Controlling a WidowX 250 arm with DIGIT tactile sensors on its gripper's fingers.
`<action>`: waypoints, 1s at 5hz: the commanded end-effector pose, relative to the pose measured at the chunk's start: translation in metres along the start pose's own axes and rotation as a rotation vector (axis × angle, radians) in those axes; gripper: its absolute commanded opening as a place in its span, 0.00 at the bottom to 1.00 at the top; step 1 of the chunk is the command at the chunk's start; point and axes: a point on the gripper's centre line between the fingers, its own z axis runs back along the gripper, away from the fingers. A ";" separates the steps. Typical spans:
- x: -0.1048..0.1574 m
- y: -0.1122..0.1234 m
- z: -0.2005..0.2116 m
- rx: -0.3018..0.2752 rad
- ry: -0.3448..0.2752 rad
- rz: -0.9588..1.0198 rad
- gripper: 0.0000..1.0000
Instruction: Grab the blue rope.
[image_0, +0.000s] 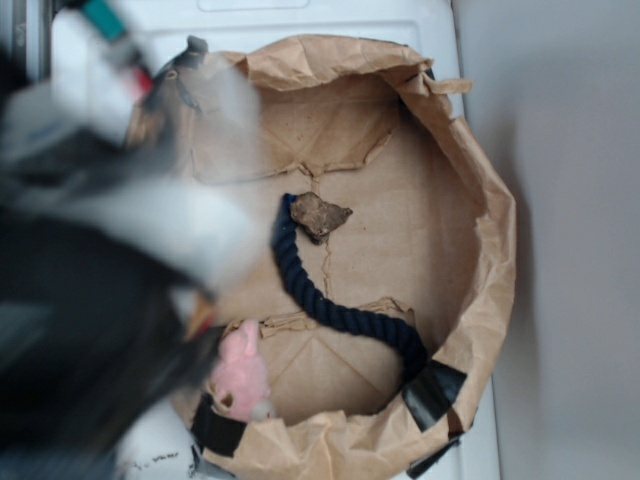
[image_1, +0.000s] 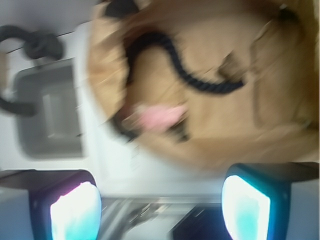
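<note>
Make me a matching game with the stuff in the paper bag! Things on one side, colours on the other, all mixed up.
Things:
1. rope
2. plush toy
3. bag
4. tape

Colours:
A. pink
B. black
C. dark blue
D. light brown

Pairs: 1-C, 2-A, 3-D, 4-B

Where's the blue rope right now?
In the exterior view the blue rope lies curved across the floor of the paper bag, its upper end beside a brown scrap, with the pink toy to its lower left.
</note>
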 end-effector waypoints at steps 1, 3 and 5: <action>-0.006 0.030 -0.013 -0.032 -0.138 -0.095 1.00; -0.006 0.030 -0.013 -0.032 -0.138 -0.095 1.00; -0.010 0.017 -0.028 -0.019 -0.114 -0.047 1.00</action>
